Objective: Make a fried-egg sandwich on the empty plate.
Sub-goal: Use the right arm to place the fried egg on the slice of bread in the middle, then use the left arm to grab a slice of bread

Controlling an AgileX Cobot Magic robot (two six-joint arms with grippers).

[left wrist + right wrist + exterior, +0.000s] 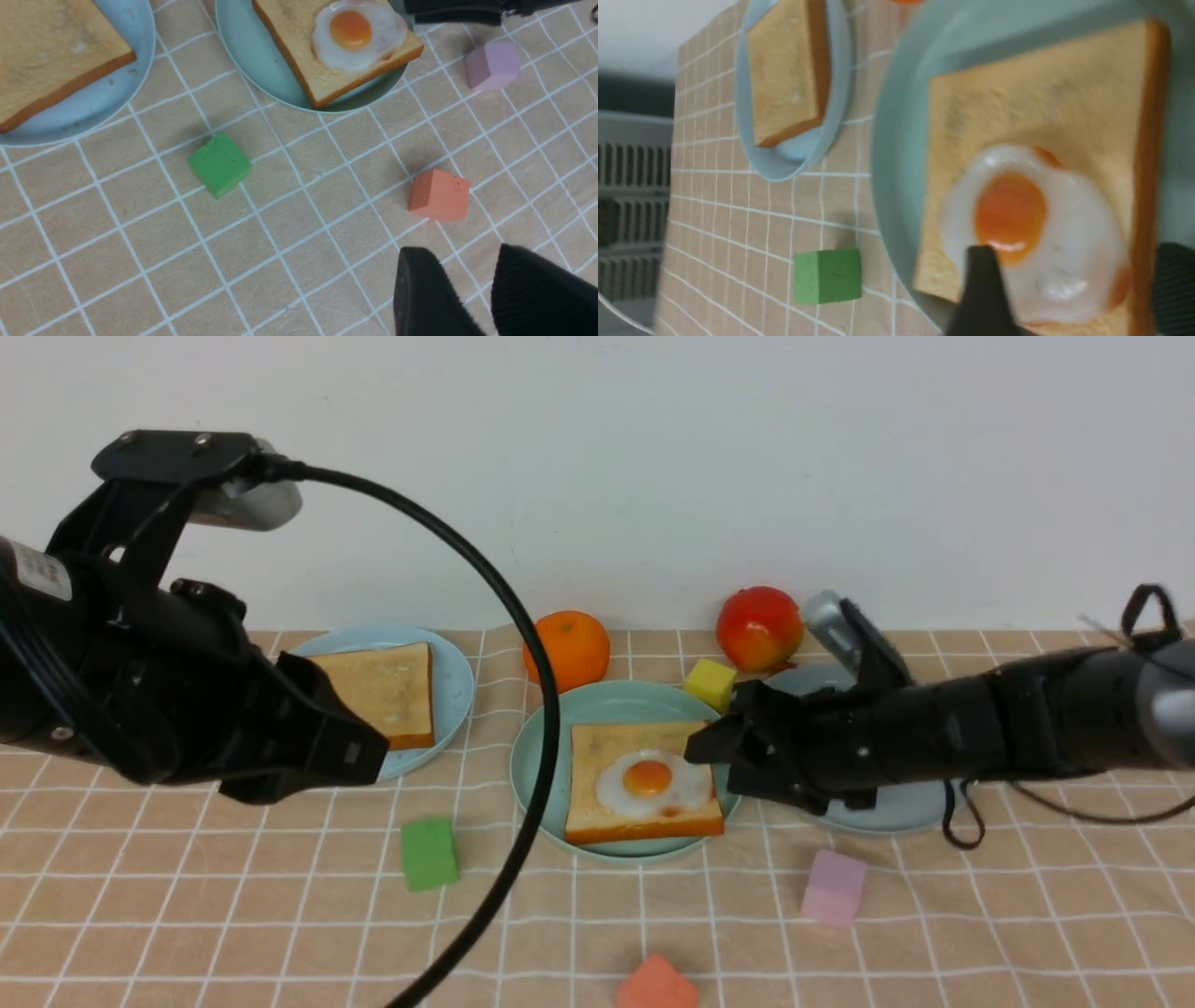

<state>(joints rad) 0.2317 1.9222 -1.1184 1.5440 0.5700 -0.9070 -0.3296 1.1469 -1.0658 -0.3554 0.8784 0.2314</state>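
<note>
Grey-blue plate (896,812), centre right: largely hidden behind the right arm, contents cannot be told.
Mint-green plate (537,756), centre: one toast slice (597,784) bearing the fried egg (649,782).
Pale blue plate (453,681), centre left: second toast slice (383,691), its lower-left corner hidden by the left gripper (327,761), fingers parted, empty.
Right gripper (711,767): fingers spread, empty, at the egg's right edge.

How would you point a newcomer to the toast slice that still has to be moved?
On the checked cloth, look to the robot's left, near the wall, for the pale blue plate. The bare toast lying on it is the one. The slice on the teal plate beside it carries an egg; this one has nothing on top.
</note>
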